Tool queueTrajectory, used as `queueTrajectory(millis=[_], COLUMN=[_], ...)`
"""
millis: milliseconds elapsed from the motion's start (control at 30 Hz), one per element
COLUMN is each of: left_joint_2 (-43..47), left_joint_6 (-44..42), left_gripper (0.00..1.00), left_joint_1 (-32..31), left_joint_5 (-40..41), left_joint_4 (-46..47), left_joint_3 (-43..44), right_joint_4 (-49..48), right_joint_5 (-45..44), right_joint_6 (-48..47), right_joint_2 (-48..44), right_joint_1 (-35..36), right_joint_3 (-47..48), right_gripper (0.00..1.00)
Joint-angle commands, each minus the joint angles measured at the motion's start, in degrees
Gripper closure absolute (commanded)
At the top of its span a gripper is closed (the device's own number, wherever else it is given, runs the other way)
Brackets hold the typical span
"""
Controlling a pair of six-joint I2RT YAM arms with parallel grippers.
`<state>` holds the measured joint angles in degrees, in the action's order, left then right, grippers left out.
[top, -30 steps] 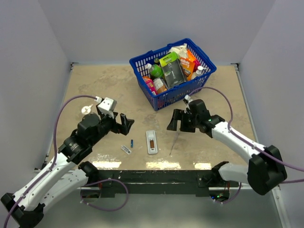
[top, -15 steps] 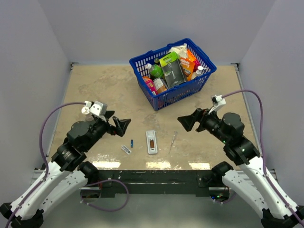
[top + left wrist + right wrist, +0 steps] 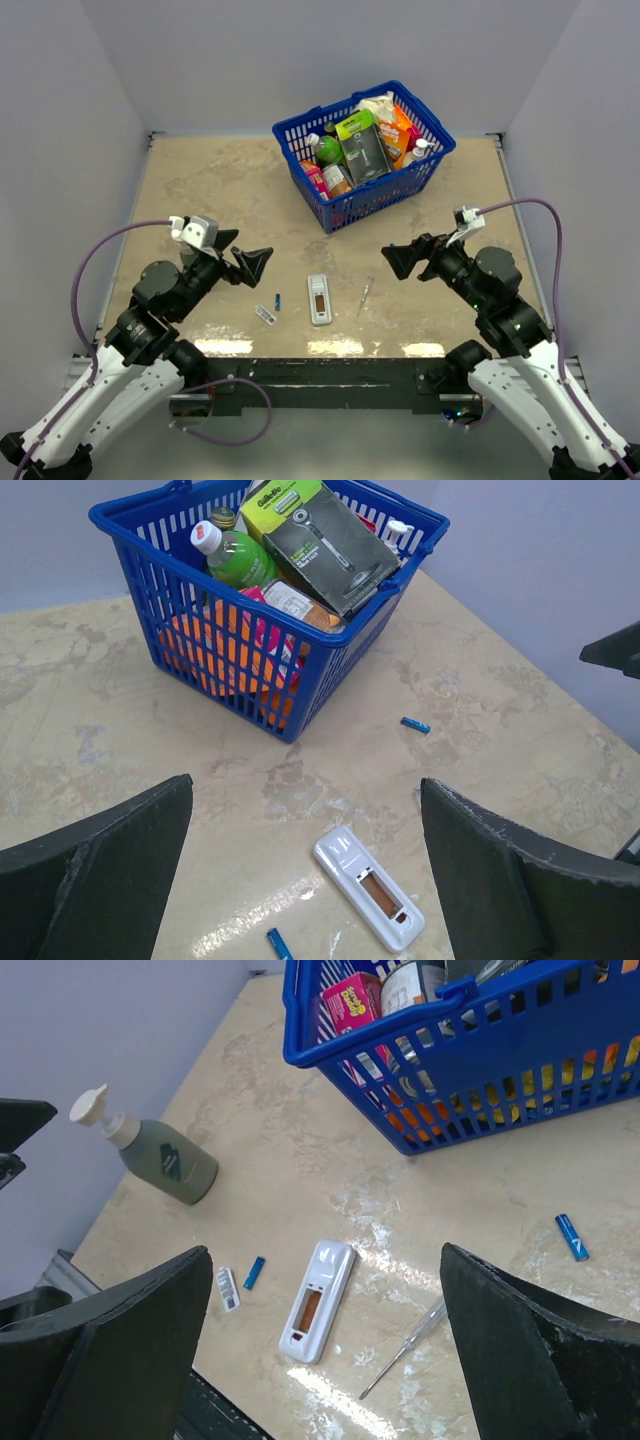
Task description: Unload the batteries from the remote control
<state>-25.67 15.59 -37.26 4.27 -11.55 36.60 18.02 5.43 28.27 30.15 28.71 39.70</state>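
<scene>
The white remote control [image 3: 319, 298] lies near the table's front edge with its open recess up; the recess looks empty. It also shows in the left wrist view [image 3: 369, 888] and the right wrist view [image 3: 317, 1300]. One blue battery [image 3: 277, 300] [image 3: 254, 1272] [image 3: 279, 944] lies just left of it. A second blue battery [image 3: 572, 1236] [image 3: 415, 725] lies further right. A small whitish piece with dark print [image 3: 264, 314] [image 3: 228, 1289] lies by the first battery. My left gripper [image 3: 245, 255] [image 3: 305, 790] and right gripper [image 3: 405, 255] [image 3: 325, 1250] hover open and empty on either side of the remote.
A blue basket [image 3: 345, 210] [image 3: 120, 525] [image 3: 300, 1055] full of groceries stands behind the remote. A thin screwdriver [image 3: 364, 295] [image 3: 405, 1348] lies right of the remote. A grey-green pump bottle [image 3: 160, 1155] lies at the left. Side walls enclose the table.
My right arm has drawn back from the middle to the right, leaving the screwdriver on the table. My left arm has pulled back a little to the left. The remote and batteries have not moved.
</scene>
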Motion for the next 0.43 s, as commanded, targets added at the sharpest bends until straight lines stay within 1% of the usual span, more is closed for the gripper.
queueTrajectory(millis=[0,400], left_joint_2=[-0.34,0.01], left_joint_6=[-0.83,-0.83], left_gripper=[0.0,0.0], left_joint_1=[-0.01,-0.01], left_joint_5=[0.03,-0.32], left_joint_4=[2.85,2.76], left_joint_3=[-0.39,-0.3], right_joint_4=[-1.06,-2.64], right_joint_5=[-1.83,-0.95], right_joint_6=[-2.17,-1.55], right_joint_2=[-0.8,0.34], right_joint_1=[-0.14,-0.14], right_joint_3=[0.64,-0.59], right_gripper=[0.01,0.02])
